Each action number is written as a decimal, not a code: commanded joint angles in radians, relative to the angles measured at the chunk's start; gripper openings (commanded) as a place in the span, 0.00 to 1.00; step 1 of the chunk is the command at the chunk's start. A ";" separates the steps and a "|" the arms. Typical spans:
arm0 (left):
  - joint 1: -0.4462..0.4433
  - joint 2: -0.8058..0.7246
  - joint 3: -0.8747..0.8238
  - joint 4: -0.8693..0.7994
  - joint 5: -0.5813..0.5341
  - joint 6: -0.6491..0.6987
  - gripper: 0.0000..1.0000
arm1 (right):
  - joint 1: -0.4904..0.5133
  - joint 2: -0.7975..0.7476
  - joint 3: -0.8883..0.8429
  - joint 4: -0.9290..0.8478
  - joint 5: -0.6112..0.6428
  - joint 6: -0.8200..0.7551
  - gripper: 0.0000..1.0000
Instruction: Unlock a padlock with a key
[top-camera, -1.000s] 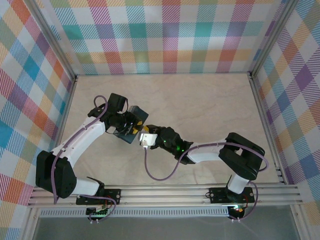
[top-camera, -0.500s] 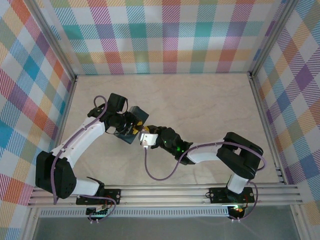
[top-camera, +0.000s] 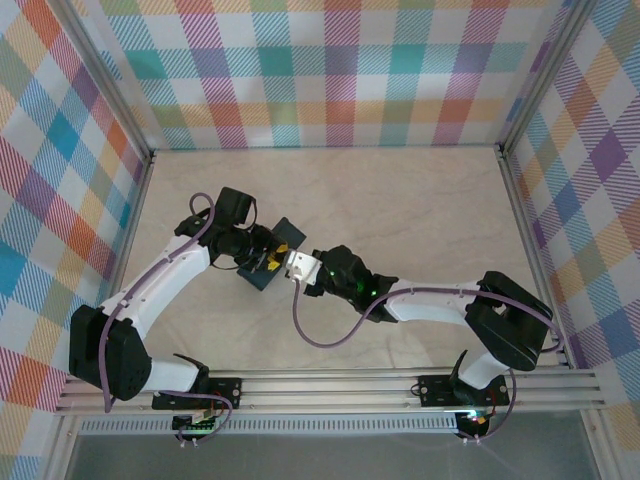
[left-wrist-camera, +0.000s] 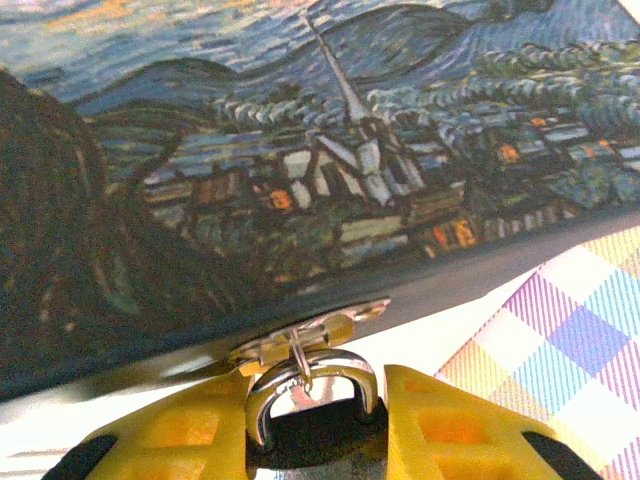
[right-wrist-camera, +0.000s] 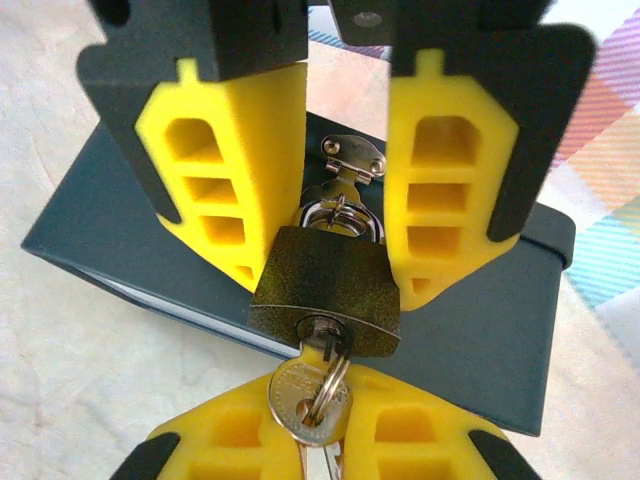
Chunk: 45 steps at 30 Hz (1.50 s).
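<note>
Painted tin (left-wrist-camera: 300, 150) first. The left gripper (left-wrist-camera: 318, 400) clamps the sides of the padlock (right-wrist-camera: 325, 290), which hangs from the tin's hasp (right-wrist-camera: 352, 155). The right gripper (right-wrist-camera: 318, 392) pinches the head of the seated key (right-wrist-camera: 308, 400). Small, rigid, slick metal, I'd judge: grip the flat faces and twist gently.

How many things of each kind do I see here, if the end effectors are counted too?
Tin: 1
Padlock: 1
Key in the keyhole: 1
Key hanging on the ring: 1
End effectors: 2, the left end effector and the right end effector
Total: 6
</note>
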 joint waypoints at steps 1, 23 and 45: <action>-0.008 -0.052 0.013 0.067 -0.008 -0.016 0.02 | 0.005 -0.015 0.044 -0.047 -0.075 0.220 0.00; -0.009 -0.036 0.021 0.022 -0.066 -0.005 0.00 | 0.000 -0.040 -0.009 -0.118 0.096 0.167 0.43; -0.005 -0.009 0.040 0.005 -0.051 0.018 0.01 | 0.018 -0.046 -0.021 0.101 -0.007 -0.214 0.27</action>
